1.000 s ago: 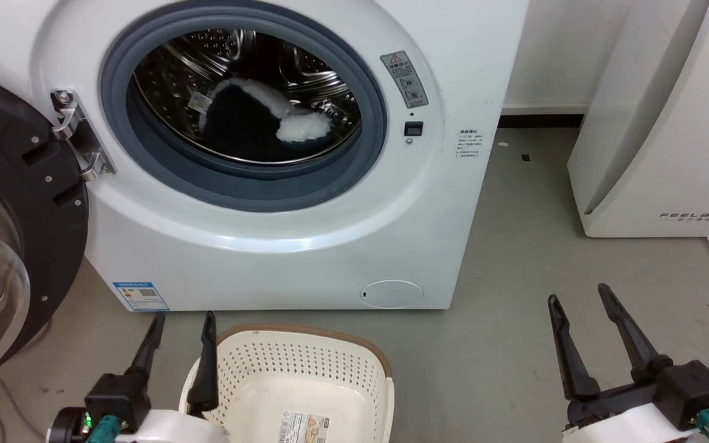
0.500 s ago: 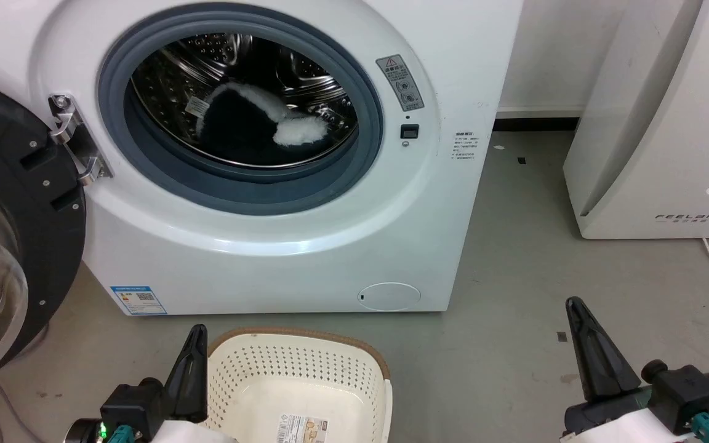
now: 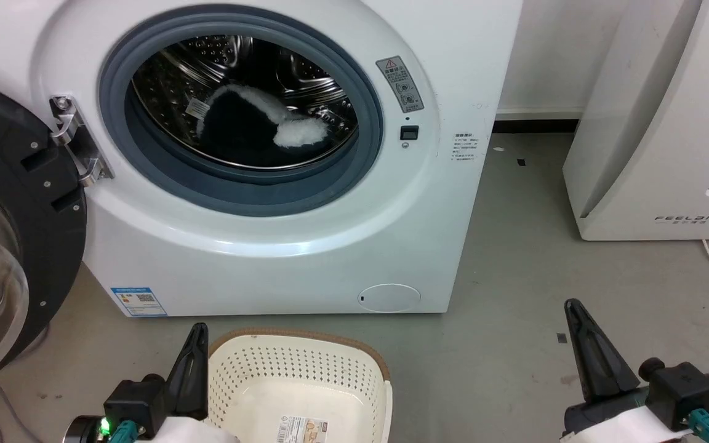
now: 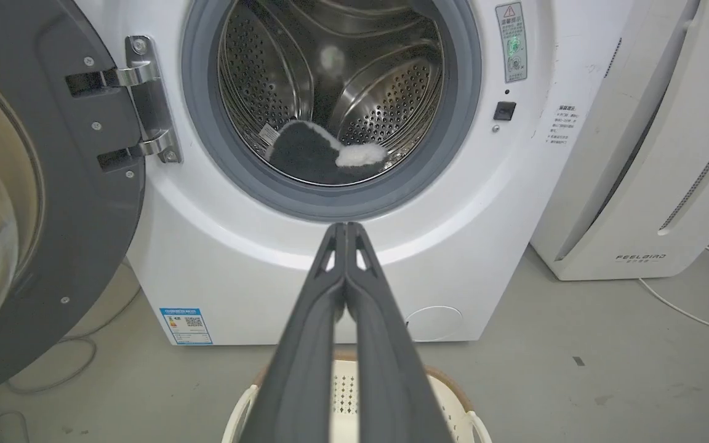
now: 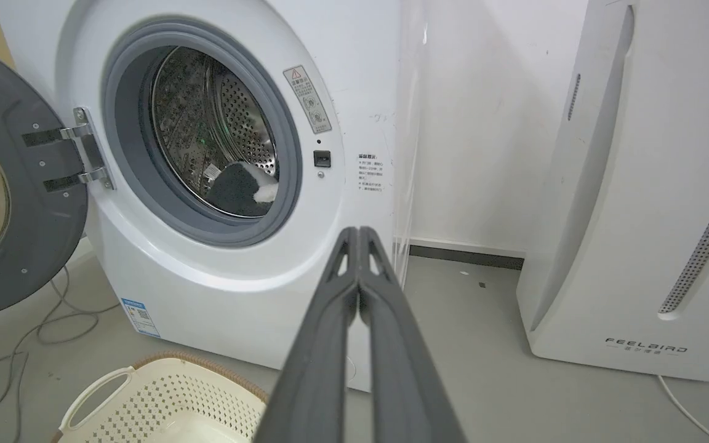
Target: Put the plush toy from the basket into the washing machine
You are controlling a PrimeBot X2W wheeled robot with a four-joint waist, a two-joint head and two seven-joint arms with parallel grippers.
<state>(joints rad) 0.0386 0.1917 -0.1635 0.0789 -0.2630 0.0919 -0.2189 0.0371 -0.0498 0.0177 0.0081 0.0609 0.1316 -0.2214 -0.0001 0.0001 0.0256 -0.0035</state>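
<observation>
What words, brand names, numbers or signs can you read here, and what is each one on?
"FEELBIRD": on the white appliance.
Warning sticker on the washing machine: red triangle sign, wording too small.
Printed block right of it: too small.
Blue label with QR code, low on the machine's front: unreadable.
Sticker on the basket bottom: blurred.
Tag on the plush toy: too small.

White FEELBIRD appliance (image 3: 662,123) on grey floor (image 3: 514,264).

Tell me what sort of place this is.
Probably a laundry or utility room: a front-loading washing machine with its door open, a perforated laundry basket on the grey floor, and a white FEELBIRD appliance beside it.
</observation>
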